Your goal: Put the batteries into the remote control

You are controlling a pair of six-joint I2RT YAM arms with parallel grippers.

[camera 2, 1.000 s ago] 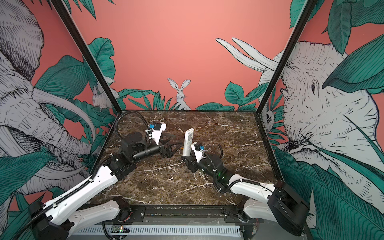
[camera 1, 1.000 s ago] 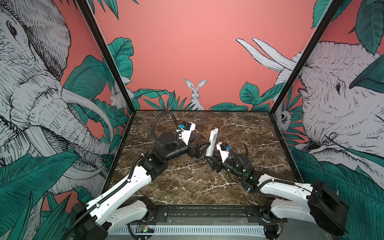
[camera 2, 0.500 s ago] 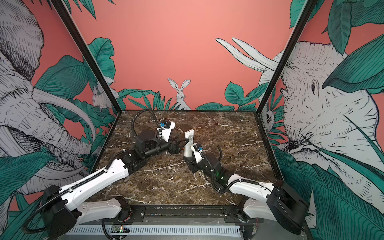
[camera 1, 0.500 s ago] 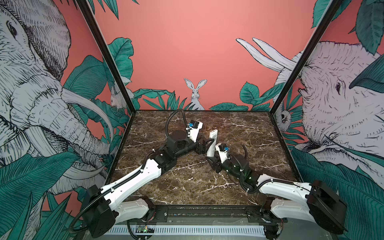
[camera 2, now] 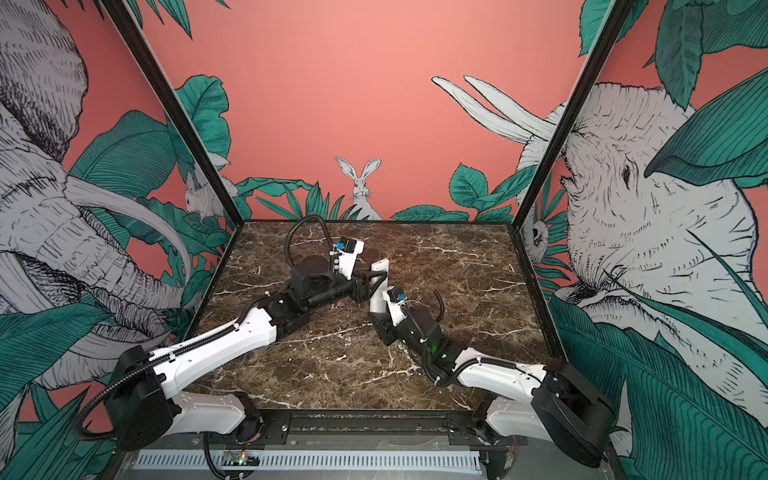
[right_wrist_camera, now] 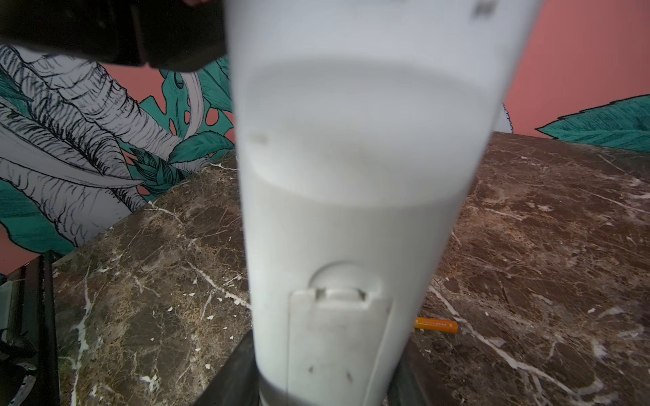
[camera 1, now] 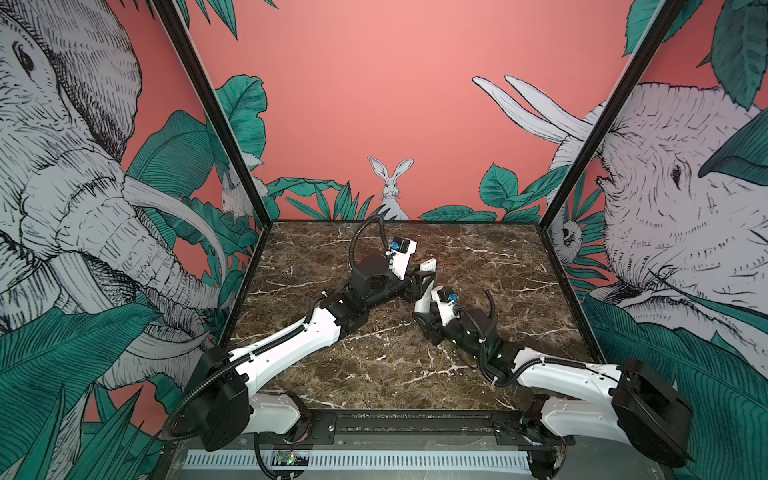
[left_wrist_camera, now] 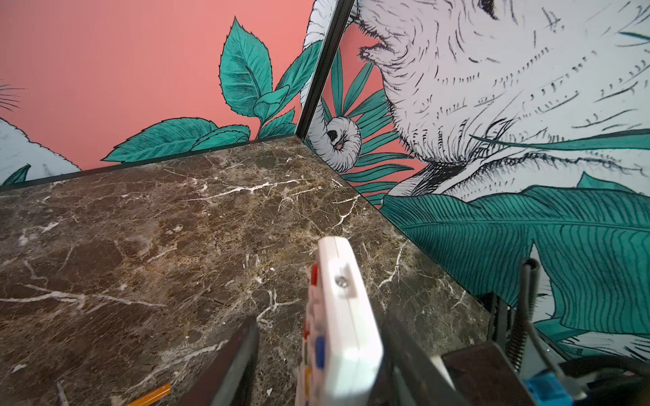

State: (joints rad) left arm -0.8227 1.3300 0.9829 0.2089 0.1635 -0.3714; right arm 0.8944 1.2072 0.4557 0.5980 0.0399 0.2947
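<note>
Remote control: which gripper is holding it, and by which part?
The right gripper grips the remote control by its lower, battery-door end. The left gripper straddles its button end, not clamped.

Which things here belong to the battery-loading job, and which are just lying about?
Job: remote control, held by the right gripper; left gripper astride its upper part; one orange battery on the marble table.
Idle: nothing loose; only that table and the mural walls.

Smooth matt white plastic remote control [right_wrist_camera: 351, 211], polished brown marble-look tabletop [camera 1: 374, 374], glossy orange battery [right_wrist_camera: 435, 325]
</note>
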